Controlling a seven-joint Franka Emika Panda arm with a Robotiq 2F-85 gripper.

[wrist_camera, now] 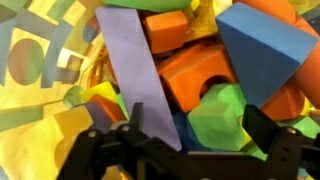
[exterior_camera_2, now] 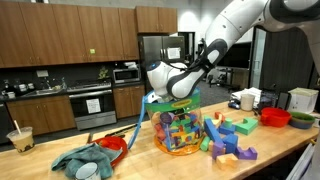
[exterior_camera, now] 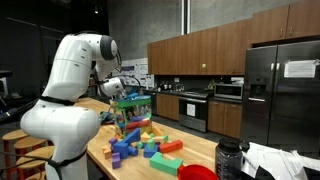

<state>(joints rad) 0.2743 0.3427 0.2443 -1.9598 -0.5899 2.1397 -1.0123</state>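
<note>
Spread gripper just above purple plank, orange block and blue wedge, all inside clear plastic tub

On counter, tub packed with blocks; at its 12 o'clock, gripper. At 3 o'clock, loose blocks; at 8 o'clock, cloth.

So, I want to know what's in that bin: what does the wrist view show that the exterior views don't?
Only the wrist view: close up inside, a purple slab, orange blocks, a blue wedge and a green piece. Only the exterior views: loose blocks on the counter, a red bowl, a teal cloth. Both: the open claw reaching into the clear bin of blocks.
</note>
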